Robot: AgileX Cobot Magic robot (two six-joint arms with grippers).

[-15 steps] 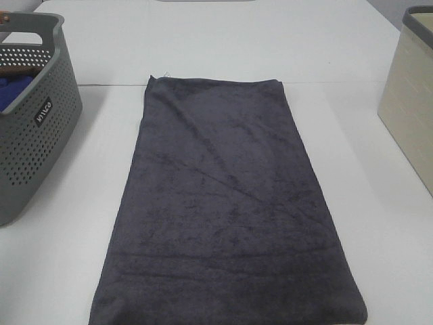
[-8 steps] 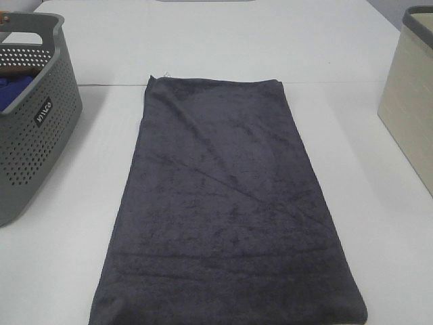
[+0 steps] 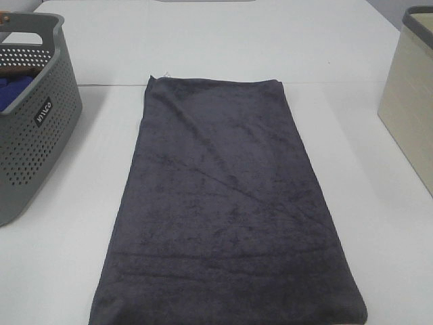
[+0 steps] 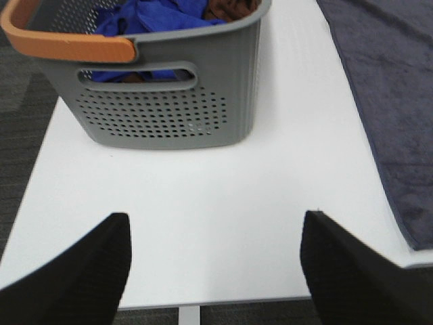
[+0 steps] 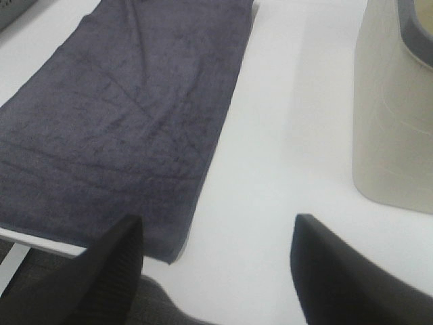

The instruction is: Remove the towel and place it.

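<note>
The dark charcoal towel lies spread flat and lengthwise in the middle of the white table, its near end at the front edge. Both wrist views catch part of the towel. My left gripper hovers open over the table's near-left edge, in front of the grey basket, with nothing between its fingers. My right gripper is open too, above the near-right edge just right of the towel's corner, holding nothing. Neither gripper shows in the high view.
A grey perforated basket with an orange handle stands at the left, with blue fabric inside. A beige bin stands at the right edge, close to my right gripper. The table's front edge drops to dark floor.
</note>
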